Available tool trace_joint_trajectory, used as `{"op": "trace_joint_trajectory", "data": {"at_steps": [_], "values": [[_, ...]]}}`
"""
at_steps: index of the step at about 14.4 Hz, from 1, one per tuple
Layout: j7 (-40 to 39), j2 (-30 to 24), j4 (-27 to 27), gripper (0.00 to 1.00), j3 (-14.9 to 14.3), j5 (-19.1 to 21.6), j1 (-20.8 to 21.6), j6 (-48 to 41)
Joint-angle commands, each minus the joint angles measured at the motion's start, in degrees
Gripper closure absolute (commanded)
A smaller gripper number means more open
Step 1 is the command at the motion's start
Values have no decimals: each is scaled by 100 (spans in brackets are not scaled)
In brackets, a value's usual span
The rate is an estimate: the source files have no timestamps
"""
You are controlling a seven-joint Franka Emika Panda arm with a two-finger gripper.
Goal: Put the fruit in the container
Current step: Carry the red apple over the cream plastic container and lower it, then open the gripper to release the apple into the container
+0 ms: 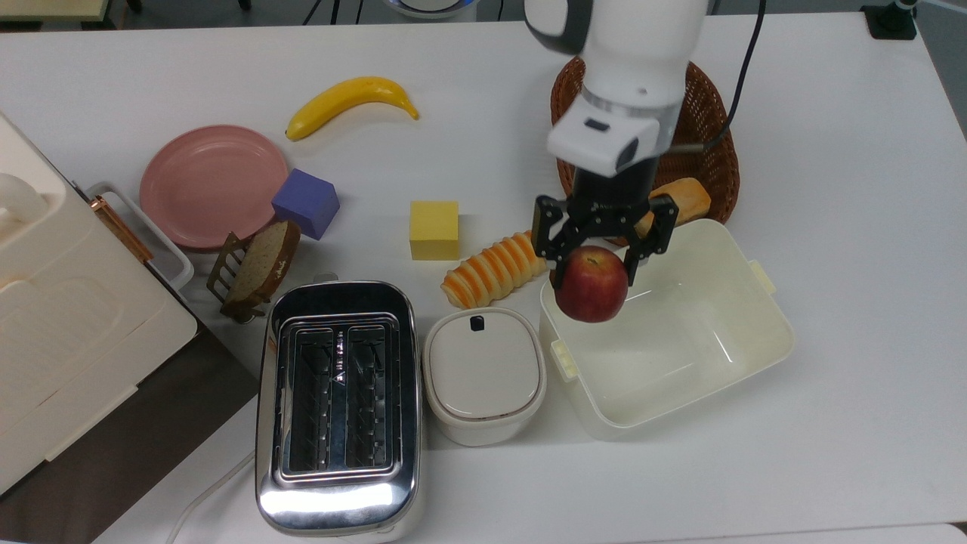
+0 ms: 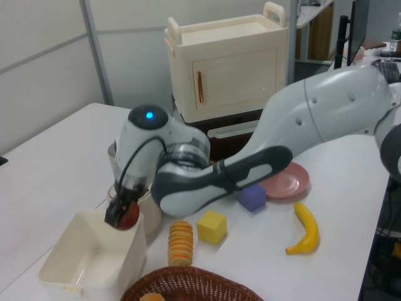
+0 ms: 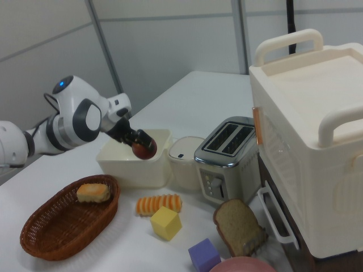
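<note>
The dark red fruit point(image 1: 592, 284) hangs over the upper-left corner of the cream-white container point(image 1: 725, 378) in the top view, with my gripper point(image 1: 597, 261) shut on it from above. In the left view the fruit point(image 2: 128, 217) sits just above the container point(image 2: 81, 276) at its far-right rim, held by my gripper point(image 2: 121, 211). The right view shows the fruit point(image 3: 143, 149) over the container point(image 3: 133, 170) near its right edge, in my gripper point(image 3: 138, 143).
A lidded white pot point(image 1: 484, 374) and a toaster point(image 1: 338, 404) stand at the container's left in the top view. A wicker basket point(image 1: 702, 143) with a bun point(image 1: 680, 200) sits behind it. A striped pastry point(image 1: 491, 268), yellow cube point(image 1: 434, 229), purple cube point(image 1: 305, 202), pink plate point(image 1: 211, 185) and banana point(image 1: 349, 102) lie farther left.
</note>
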Motion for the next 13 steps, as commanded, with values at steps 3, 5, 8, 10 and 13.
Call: {"op": "trace_joint_trajectory", "data": {"at_steps": [3,5,8,10,13], "values": [[112,213,86,72,184,-298,-31,132],[112,213,77,71,184,-298,-31,132],[104,213,77,17,184,-403,-31,132],[112,213,77,10,184,-465,-40,124],[183,213,77,8,184,-474,-49,124]]}}
